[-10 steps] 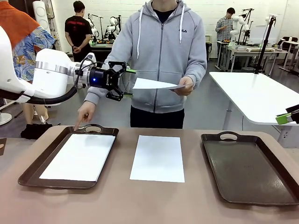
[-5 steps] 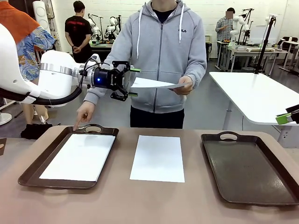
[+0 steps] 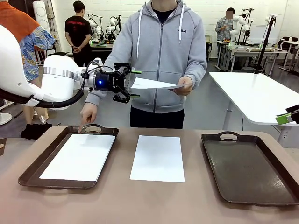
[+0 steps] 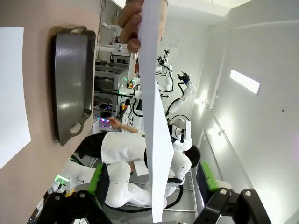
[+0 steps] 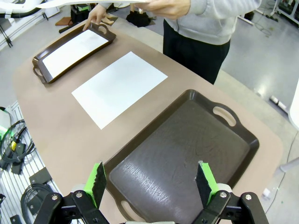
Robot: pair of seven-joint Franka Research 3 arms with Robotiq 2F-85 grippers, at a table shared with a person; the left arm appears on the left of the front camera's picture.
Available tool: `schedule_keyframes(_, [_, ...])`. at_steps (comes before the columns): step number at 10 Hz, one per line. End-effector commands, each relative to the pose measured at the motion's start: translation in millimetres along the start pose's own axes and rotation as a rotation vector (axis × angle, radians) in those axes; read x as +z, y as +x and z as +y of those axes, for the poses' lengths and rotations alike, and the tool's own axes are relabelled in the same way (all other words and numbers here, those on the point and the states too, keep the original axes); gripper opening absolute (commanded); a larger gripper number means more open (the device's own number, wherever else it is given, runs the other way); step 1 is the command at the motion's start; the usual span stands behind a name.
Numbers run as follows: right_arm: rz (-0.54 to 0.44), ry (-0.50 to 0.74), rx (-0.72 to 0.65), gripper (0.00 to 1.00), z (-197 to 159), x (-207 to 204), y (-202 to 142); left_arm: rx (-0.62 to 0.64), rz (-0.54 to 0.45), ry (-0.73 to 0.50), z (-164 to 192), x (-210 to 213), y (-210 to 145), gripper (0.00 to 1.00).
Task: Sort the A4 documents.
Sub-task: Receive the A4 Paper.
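Left tool (image 3: 134, 84) is straddling, jaws apart, a person's thin white paper sheet (image 3: 156, 84) (right tool (image 5: 152, 179) gaping, empty).

Left fingers (image 3: 132, 72) spread around held-out sheet (image 3: 156, 84), person's hand (image 3: 88, 113) pointing at left tray (image 3: 35, 164)

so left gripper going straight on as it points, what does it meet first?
The A4 sheet the person holds out: its near edge lies between the open jaws of the left gripper. Beyond it, probably the person's hand, though depth is unclear.
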State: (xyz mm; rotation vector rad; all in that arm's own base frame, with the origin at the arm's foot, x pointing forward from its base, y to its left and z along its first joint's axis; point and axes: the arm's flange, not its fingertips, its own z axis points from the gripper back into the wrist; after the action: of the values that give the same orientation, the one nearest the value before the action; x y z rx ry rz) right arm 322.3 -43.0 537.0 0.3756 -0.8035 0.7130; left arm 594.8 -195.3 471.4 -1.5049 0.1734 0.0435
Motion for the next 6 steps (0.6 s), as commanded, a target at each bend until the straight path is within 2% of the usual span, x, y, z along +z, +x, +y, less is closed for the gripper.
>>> schedule_keyframes(1, [-0.012, 0.023, 0.002, 1.00, -0.9, -2.7, -0.6, 0.011, 0.025, -0.039, -5.4, -6.6, 7.0, 0.82])
schedule_keyframes(2, [-0.012, 0.023, 0.002, 1.00, -0.9, -2.7, -0.6, 0.018, 0.041, -0.046, -5.4, -8.5, 7.0, 0.78])
schedule_keyframes(3, [-0.012, 0.023, 0.002, 1.00, -0.9, -2.7, -0.6, 0.016, 0.039, -0.040, -5.0, -9.0, 7.3, 0.63])
schedule_keyframes(4, [-0.012, 0.023, 0.002, 1.00, -0.9, -2.7, -0.6, 0.011, 0.039, -0.035, -5.6, -7.8, 6.9, 0.59])
schedule_keyframes(5, [-0.012, 0.023, 0.002, 1.00, -0.9, -2.7, -0.6, 0.016, 0.040, -0.029, -5.9, -5.7, 5.8, 0.69])
schedule_keyframes(6, [-0.012, 0.023, 0.002, 1.00, -0.9, -2.7, -0.6, 0.021, 0.037, -0.022, -5.2, -2.7, 5.7, 0.40])
